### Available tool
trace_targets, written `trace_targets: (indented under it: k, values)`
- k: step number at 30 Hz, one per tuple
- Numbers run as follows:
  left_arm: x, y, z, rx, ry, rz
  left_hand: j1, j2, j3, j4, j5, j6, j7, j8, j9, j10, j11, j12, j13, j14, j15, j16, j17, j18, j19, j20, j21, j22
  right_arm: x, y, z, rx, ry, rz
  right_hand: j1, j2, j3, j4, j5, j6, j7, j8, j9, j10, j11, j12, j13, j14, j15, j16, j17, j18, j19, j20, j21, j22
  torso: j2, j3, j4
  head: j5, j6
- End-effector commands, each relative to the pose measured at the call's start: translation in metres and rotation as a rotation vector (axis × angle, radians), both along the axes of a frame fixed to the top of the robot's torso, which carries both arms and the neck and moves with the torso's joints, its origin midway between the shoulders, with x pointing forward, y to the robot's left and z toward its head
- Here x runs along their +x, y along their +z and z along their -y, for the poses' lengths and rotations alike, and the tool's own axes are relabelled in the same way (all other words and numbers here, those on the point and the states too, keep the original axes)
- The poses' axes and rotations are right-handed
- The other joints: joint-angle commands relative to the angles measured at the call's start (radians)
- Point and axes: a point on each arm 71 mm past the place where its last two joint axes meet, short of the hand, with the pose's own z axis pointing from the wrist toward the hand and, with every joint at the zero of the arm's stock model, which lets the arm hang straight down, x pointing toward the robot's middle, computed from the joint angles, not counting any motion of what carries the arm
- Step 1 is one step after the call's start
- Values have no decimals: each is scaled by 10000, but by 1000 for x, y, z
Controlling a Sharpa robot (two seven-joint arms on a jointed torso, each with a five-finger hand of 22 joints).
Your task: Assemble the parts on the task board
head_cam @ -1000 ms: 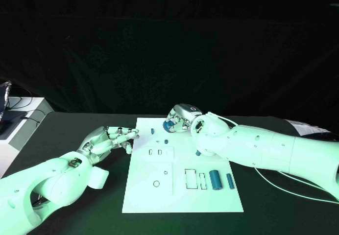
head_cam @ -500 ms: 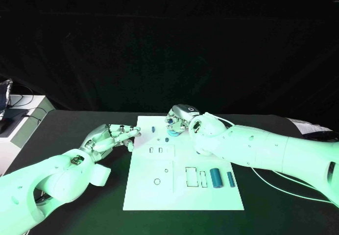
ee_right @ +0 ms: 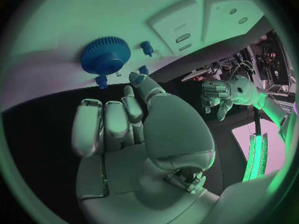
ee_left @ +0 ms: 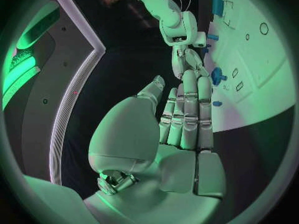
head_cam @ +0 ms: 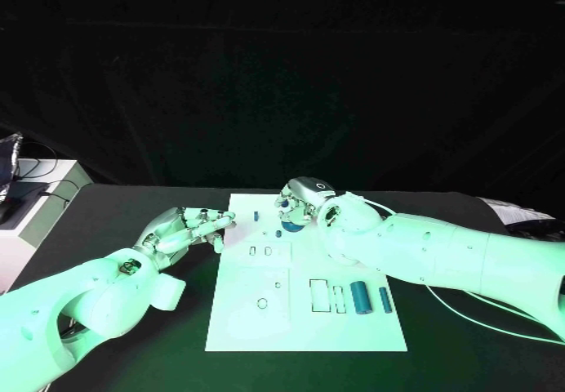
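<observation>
Task board point(head_cam: 304, 327): one white plate, landmark, mid-table.
Right hand point(head_cam: 304, 198): at board's far edge, fingers close together above gear, holding nothing; seemingly just off gear, judged.
Left hand point(head_cam: 189, 231): beside board's left edge, fingers straight and together, empty, likely waiting.
Two cylinders point(head_cam: 359, 296) lying near board's right edge.
One gear point(ee_right: 105, 55) seated at far edge; two small pegs point(ee_right: 147, 48) beside it.

Blue gear point(ee_right: 105, 55) flat on white task board point(head_cam: 304, 327)

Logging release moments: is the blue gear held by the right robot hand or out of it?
Out of it. The blue gear lies on the task board, apart from the right robot hand, whose fingertips stop short.
</observation>
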Motion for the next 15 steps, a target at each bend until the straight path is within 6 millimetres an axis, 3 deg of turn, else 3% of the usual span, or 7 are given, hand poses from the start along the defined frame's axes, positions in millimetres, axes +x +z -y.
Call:
trace_targets:
  k: [1, 9, 15]
  values:
    - [-1, 1, 2, -59, -178, 53, -26, 100, -20, -26, -15, -61, 25, -38, 12, -71, 19, -45, 14, -59, -10, 50, -16, 196, -48, -9, 35, -8, -3, 6, 1, 396, 225, 659, -15, -80, -67, 5, -56, -63, 3, -38, -10, -77, 32, -59, -24, -6, -11, -61, 12, -115, 448, -32, 5, 1774, 1, 0, 0, 9, 17]
    - [0, 1, 1, -51, -165, 52, -26, 100, -20, -26, -15, -61, 25, -38, 12, -71, 19, -45, 14, -59, -10, 50, -16, 196, -48, -9, 35, -8, -8, 8, 15, 659, 105, 636, 14, -112, -104, 93, -80, -105, 14, -40, -8, -84, 39, -84, -48, -5, -3, -71, 26, -111, 452, -19, 12, 1776, 0, 1, -5, 15, 15]
    - [0, 1, 0, -36, -148, 46, -26, 100, -20, -26, -15, -61, 25, -38, 12, -71, 19, -45, 14, -59, -10, 50, -16, 196, -48, -9, 35, -8, -12, 4, 31, 624, -185, -224, -120, -305, -428, 371, -75, -316, 81, -45, -17, -130, 88, -158, -104, 1, 37, -72, 49, -103, 450, 8, -3, 1773, 0, 7, -35, 58, 35]
